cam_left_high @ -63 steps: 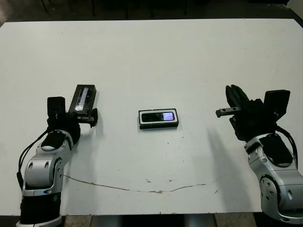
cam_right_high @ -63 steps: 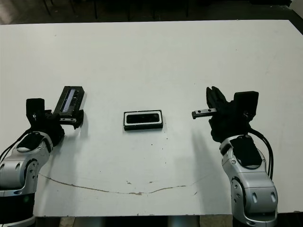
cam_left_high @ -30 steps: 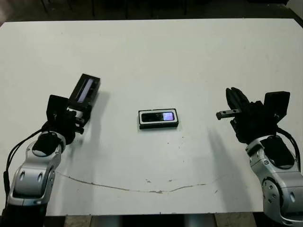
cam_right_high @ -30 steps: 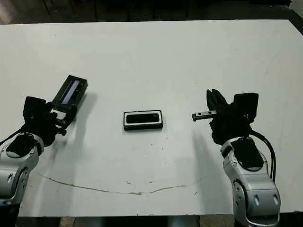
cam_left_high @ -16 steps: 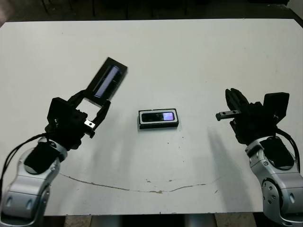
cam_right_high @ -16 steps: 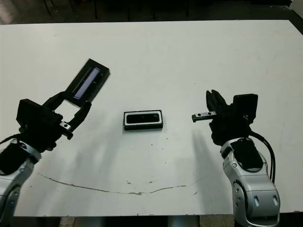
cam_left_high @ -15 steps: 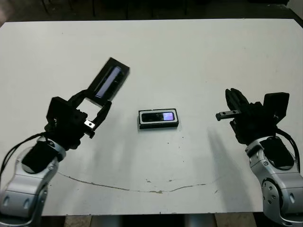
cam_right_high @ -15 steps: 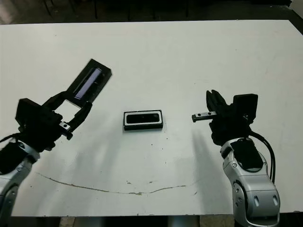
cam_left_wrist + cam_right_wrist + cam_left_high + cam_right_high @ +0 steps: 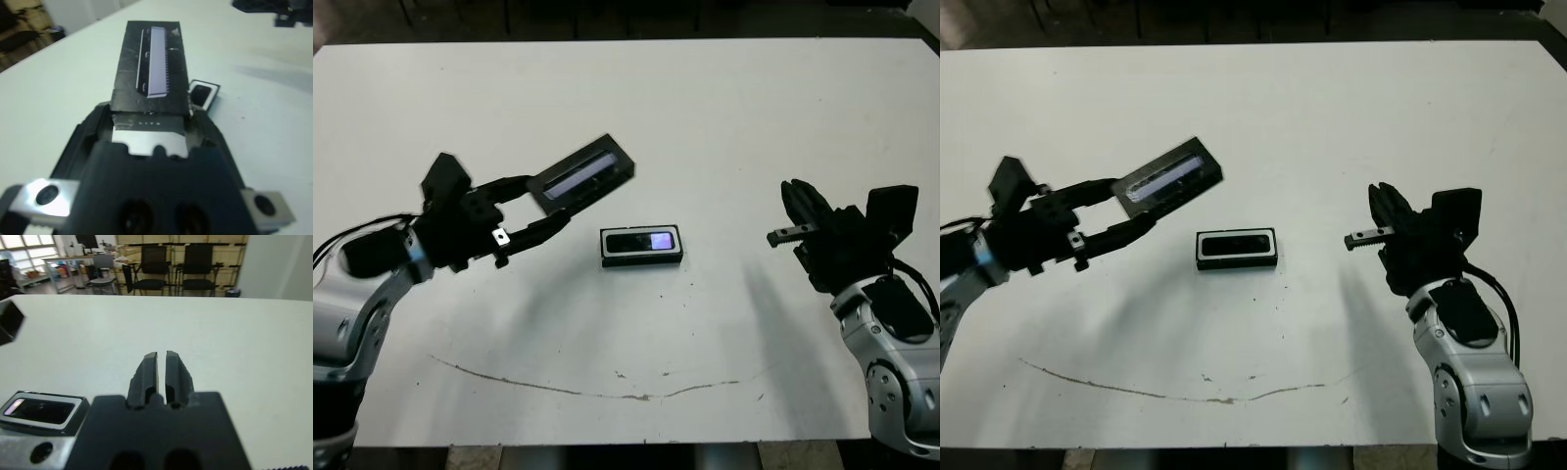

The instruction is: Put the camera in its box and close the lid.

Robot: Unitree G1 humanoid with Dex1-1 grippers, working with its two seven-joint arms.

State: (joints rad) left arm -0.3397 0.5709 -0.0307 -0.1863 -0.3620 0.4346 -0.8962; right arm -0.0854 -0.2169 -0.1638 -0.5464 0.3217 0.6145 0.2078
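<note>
surface: big white surface (image 9: 724, 117) filling most of the head views, with a thin brownish scratch line (image 9: 587, 390) running along the near side

room: dark floor showing past the far edge; in the right wrist view, black chairs (image 9: 178, 264) and a desk (image 9: 73, 259) are sitting well beyond the surface

box: box (image 9: 641, 247) is lying flat about mid-surface, white lining showing round the rim

camera: camera (image 9: 642, 241) is sitting inside the box, glossy face up and catching a bluish glare

lid: lid (image 9: 583, 176) is hanging tilted in the air, just left of and beyond the box, window strip facing up, not touching the box

left pincer: left pincer (image 9: 540, 206) is gripping the lid by one short end, reaching in from the left

right pincer: right pincer (image 9: 162, 367) is hovering right of the box, well apart from it, fingers pressed together on nothing

open room: loads of bare white all round the box, far half especially; wide gap between box and right pincer
</note>
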